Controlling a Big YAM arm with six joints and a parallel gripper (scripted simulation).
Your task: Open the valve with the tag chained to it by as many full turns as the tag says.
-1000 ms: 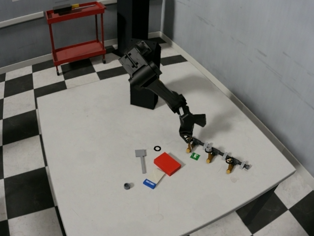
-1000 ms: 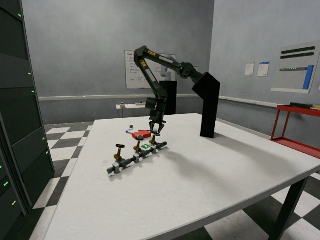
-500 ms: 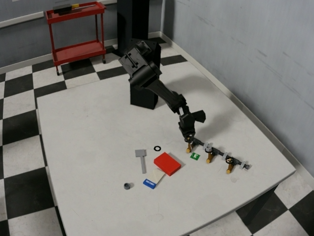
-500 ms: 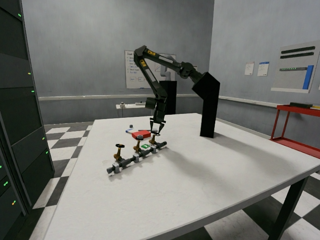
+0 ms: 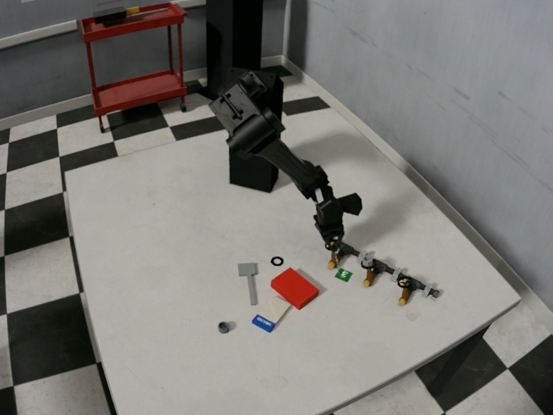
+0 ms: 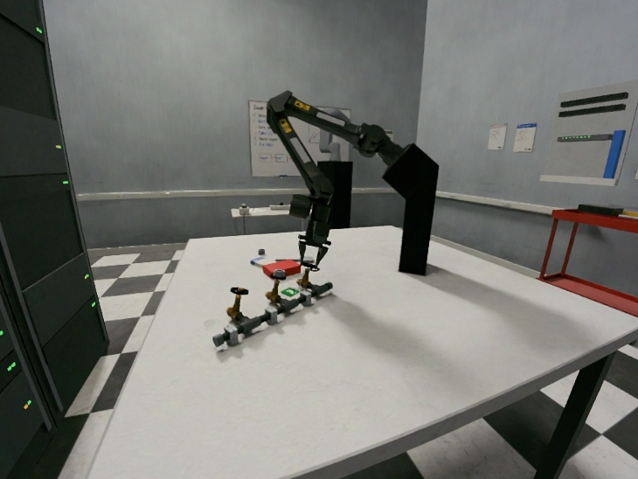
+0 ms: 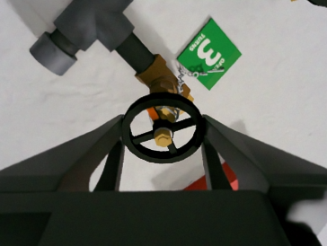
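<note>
A grey pipe (image 5: 384, 269) with three brass valves lies on the white table near its right edge. The valve nearest the arm has a black handwheel (image 7: 163, 134) and a green tag (image 7: 209, 53) reading 3 chained to it; the tag also shows in the top view (image 5: 343, 274). My gripper (image 7: 163, 123) stands over this valve, shut on the handwheel's rim from both sides; it also shows in the top view (image 5: 333, 244) and the exterior view (image 6: 310, 264). The middle valve (image 5: 369, 276) has a grey wheel and the far valve (image 5: 404, 287) a black wheel; both stand apart from the gripper.
A red box (image 5: 294, 288), a grey T-shaped tool (image 5: 249, 279), a black ring (image 5: 276, 257), a blue and white card (image 5: 270, 313) and a small grey cup (image 5: 226, 326) lie left of the pipe. The arm's black base pillar (image 5: 252, 172) stands at the back.
</note>
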